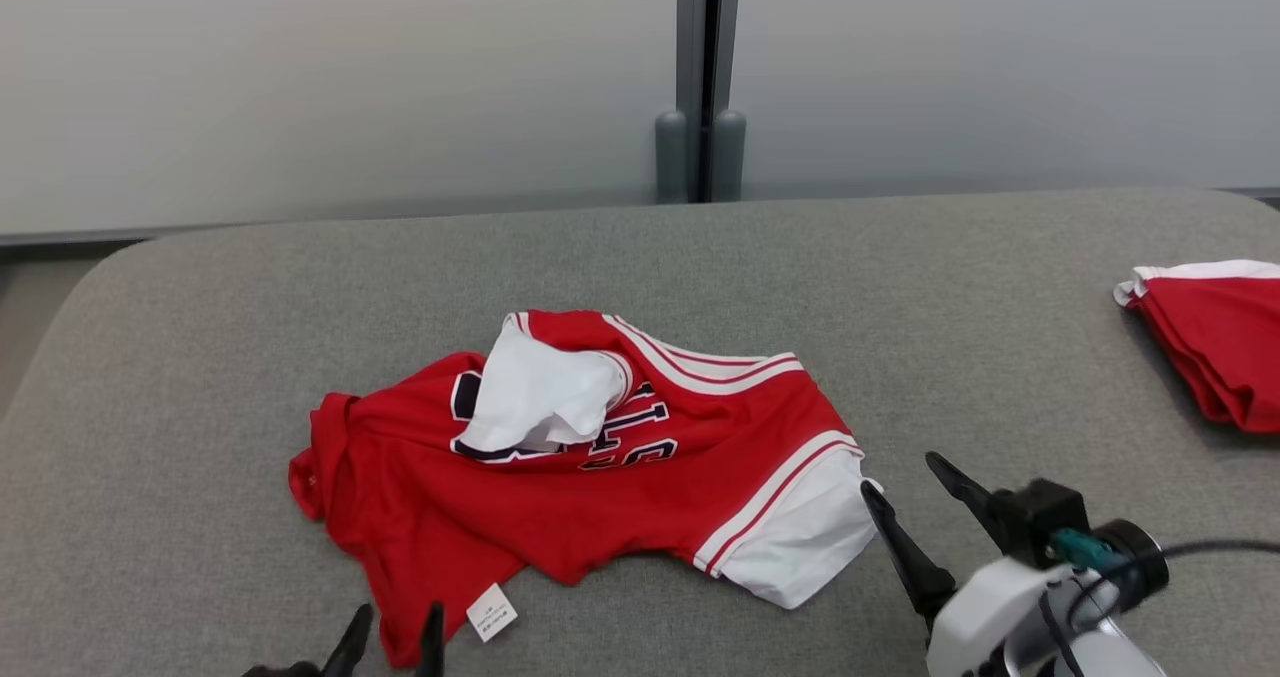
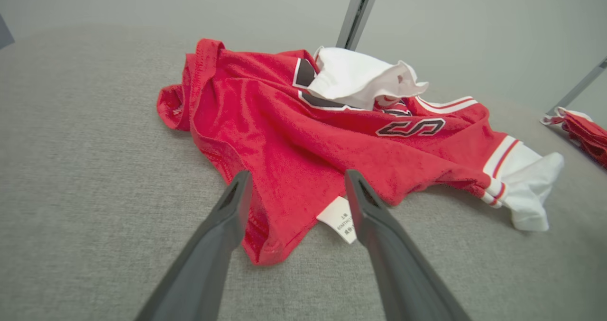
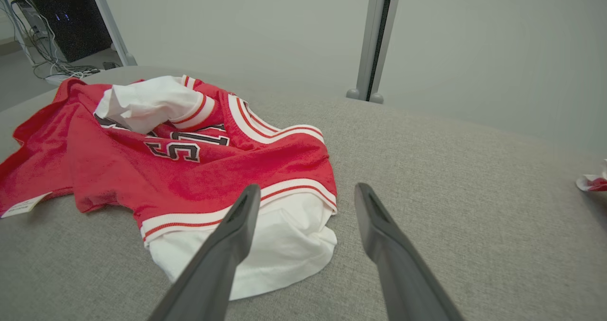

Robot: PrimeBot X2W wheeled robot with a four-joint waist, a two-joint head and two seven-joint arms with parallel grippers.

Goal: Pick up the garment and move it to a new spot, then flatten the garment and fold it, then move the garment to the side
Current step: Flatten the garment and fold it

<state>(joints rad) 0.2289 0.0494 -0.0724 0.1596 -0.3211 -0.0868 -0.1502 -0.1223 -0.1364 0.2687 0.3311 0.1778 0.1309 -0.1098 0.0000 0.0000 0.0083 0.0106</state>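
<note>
Red shirt (image 1: 600, 487), mid-frame, crumpled. My left claw (image 1: 400, 612) and right claw (image 1: 897, 471) stood open, empty; I judged hem (image 1: 385, 572) and sleeve (image 1: 800, 547) the best grips.

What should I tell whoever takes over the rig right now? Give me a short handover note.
Left gripper: jaws open, holding nothing, at the jersey's near hem, beside its label.
Right gripper: jaws open, holding nothing, next to the white sleeve.
Jersey: crumpled on the grey pad, its other sleeve flopped over the front. A second red garment lies at the pad's right edge.
Done: nothing evident.
Left: pick up, move, flatten, fold, set aside.
</note>
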